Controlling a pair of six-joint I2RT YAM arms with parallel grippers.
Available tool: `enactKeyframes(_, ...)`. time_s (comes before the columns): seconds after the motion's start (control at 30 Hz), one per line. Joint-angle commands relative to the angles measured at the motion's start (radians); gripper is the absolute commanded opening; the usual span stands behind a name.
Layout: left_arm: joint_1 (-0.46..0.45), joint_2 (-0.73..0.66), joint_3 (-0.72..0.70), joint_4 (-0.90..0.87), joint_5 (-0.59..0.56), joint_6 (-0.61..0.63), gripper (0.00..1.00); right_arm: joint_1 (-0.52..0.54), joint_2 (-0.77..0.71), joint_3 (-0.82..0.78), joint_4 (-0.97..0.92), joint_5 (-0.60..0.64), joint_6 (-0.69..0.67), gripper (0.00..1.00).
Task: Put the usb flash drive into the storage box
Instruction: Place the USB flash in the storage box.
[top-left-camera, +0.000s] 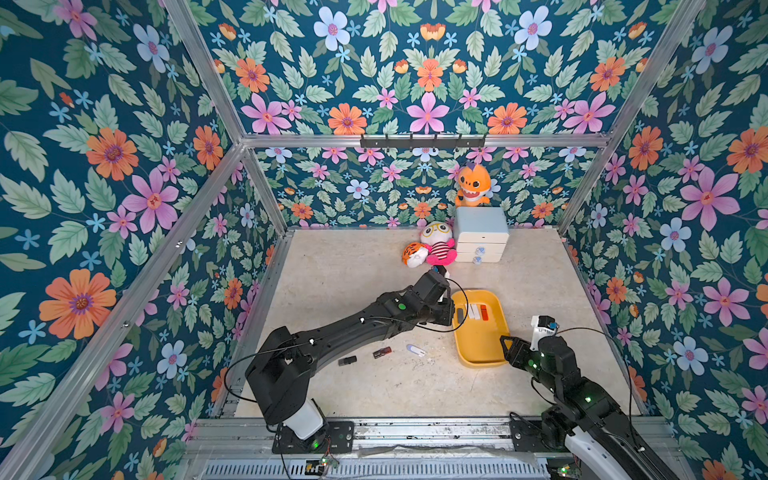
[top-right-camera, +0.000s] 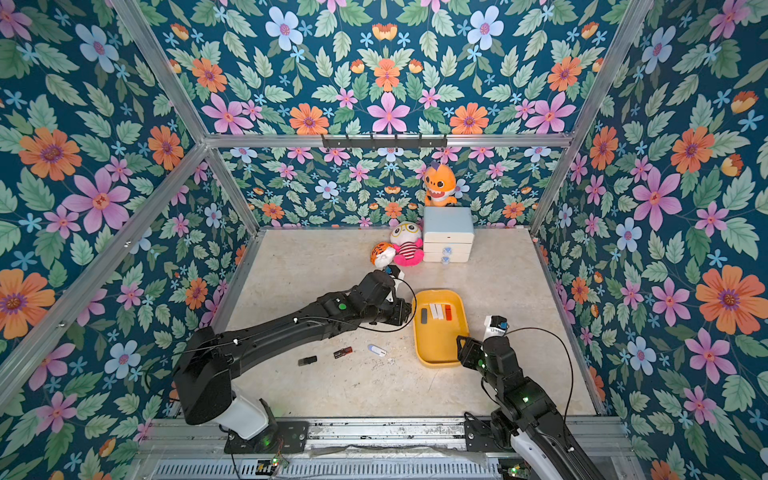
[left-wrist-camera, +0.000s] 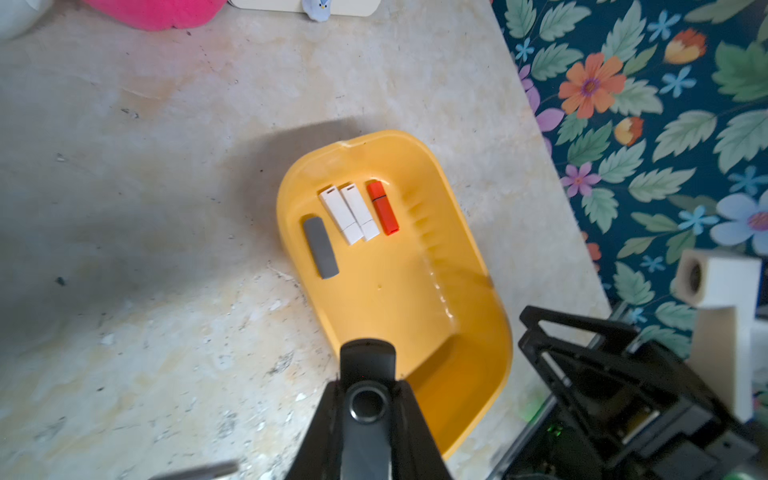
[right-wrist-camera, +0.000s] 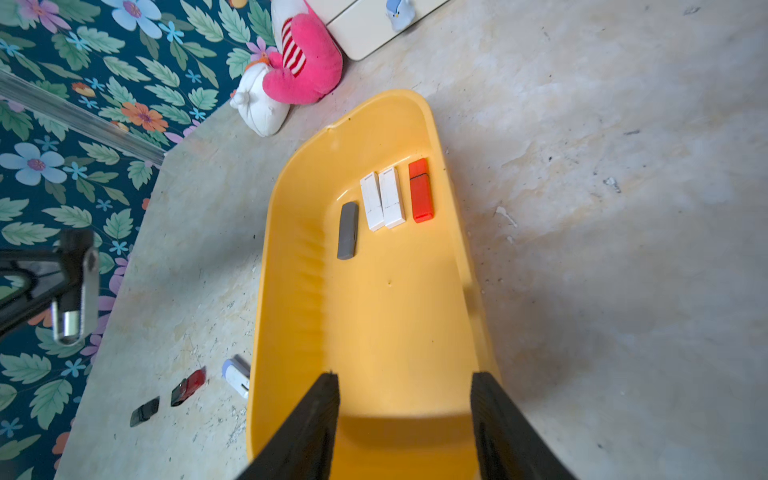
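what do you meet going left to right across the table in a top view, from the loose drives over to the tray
black flash drive → dark red flash drive → white flash drive with a lavender end → yellow storage box

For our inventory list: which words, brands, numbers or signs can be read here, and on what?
Nothing can be read.
White flash drives in the yellow tray: faint grey print, too blurred.
White camera block on the right arm: dark marks, too small.
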Motion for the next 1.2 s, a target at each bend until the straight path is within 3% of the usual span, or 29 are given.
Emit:
enactKeyframes(0.0, -0.022, 0.063, 0.038, 0.132, 0.038, -0.182, 0.00, 0.001, -0.056, -0.011, -0.030, 0.059, 0.019, 0.56)
enactKeyframes(0.27, -0.115, 0.347, 0.261, 0.115, -0.007, -0.311, 0.01, 0.000, -0.166, -0.024, -0.083, 0.109, 0.045, 0.55)
enactKeyframes(0.37, -0.123, 0.407, 0.273, 0.129, -0.021, -0.366, 0.01, 0.001, -0.166, -0.024, -0.085, 0.109, 0.047, 0.55)
enactKeyframes(0.83, -0.157, 0.558, 0.274, 0.264, -0.001, -0.492, 0.01, 0.001, -0.166, -0.028, -0.080, 0.103, 0.046, 0.55)
enactKeyframes(1.07, -0.159, 0.582, 0.283, 0.264, -0.010, -0.507, 0.07, 0.001, -0.164, -0.029, -0.077, 0.098, 0.046, 0.55)
enactKeyframes(1.17, -0.160, 0.583, 0.287, 0.255, -0.013, -0.503, 0.17, 0.001, -0.159, -0.029, -0.073, 0.097, 0.047, 0.55)
